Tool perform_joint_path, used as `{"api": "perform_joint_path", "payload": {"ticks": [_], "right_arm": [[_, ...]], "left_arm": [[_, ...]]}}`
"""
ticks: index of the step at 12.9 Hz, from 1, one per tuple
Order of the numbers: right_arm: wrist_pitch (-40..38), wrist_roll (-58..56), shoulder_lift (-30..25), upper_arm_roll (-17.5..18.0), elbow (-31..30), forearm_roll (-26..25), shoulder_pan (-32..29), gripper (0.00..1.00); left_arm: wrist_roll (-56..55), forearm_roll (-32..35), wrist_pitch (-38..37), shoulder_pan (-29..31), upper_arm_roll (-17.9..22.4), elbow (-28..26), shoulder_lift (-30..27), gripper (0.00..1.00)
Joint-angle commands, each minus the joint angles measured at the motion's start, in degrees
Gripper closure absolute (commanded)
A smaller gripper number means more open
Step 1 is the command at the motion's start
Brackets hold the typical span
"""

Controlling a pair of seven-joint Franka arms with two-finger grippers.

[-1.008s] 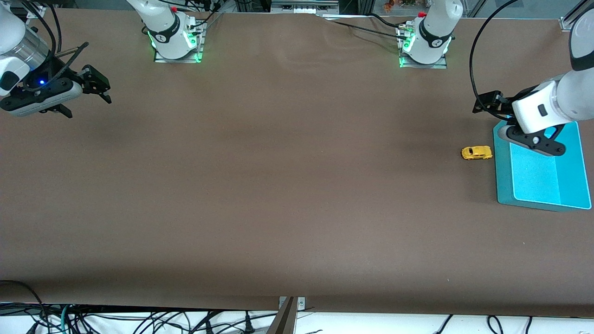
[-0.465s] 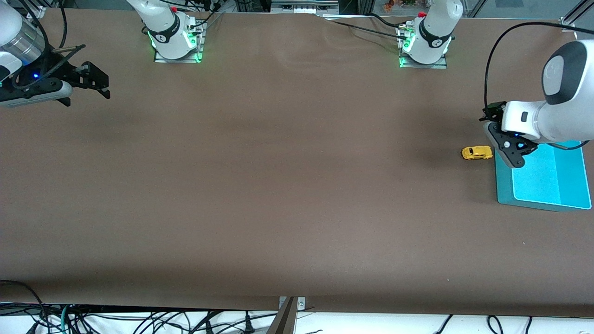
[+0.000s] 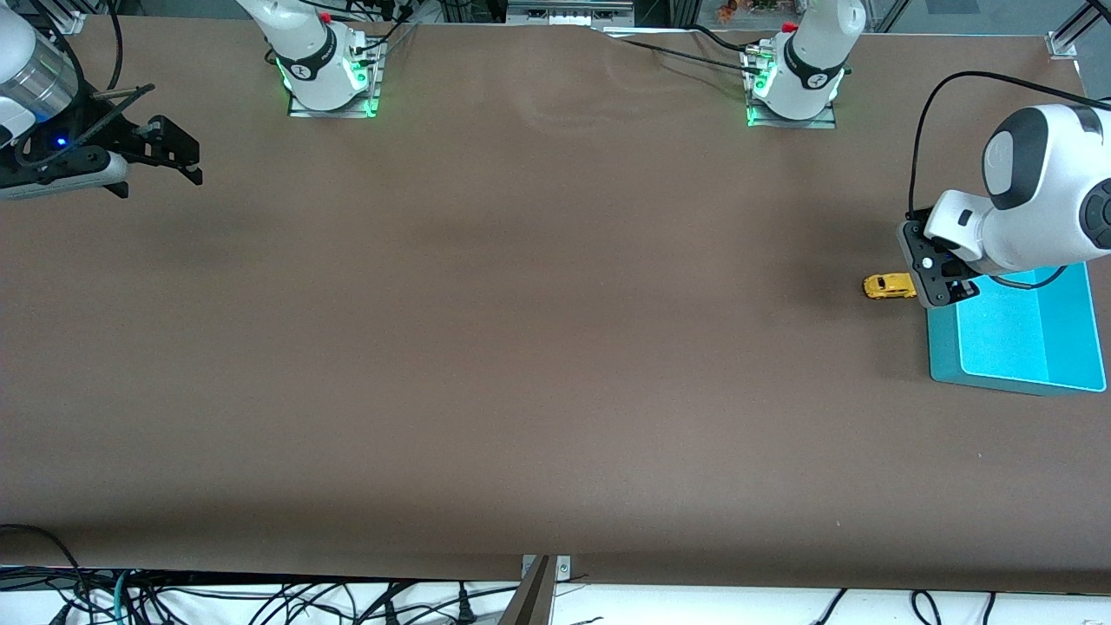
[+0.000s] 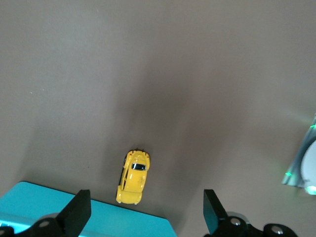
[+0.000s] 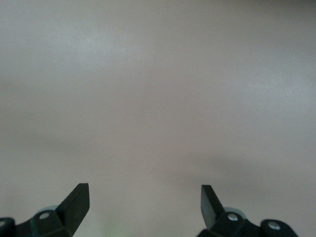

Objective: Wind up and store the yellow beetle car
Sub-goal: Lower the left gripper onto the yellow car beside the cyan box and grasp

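- Containers: a shallow rectangular teal plastic bin (image 3: 1015,338) lies at the left arm's end of the table, with nothing showing inside it.
- Task's thing: the yellow beetle car (image 3: 889,286), a tiny rounded toy with dark windows, sits on its wheels just beside the bin's wall, on the side toward the right arm's end, not touching it.
- Left pincer (image 4: 146,210): it hangs over the bin's corner nearest the car, pointing down at a slight tilt, its black fingers (image 4: 79,210) spread wide and holding nothing.
- Right pincer (image 3: 178,156): that arm waits well apart from the bin, over the table's right arm's end, fingers (image 5: 76,200) spread and empty.
- Surface: a brown matte table (image 3: 521,347); loose black cables (image 3: 260,599) hang at its edge nearest the front camera.
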Motion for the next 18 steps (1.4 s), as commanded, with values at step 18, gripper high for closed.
{"api": "perform_joint_path", "payload": {"ticks": [18], "right_arm": [[-0.22, -0.1, 1.8, -2.73, 1.25, 0.75, 0.88, 0.0]], "left_arm": [[21.08, 1.26, 42.91, 11.31, -0.51, -21.74, 7.87, 0.0]]}}
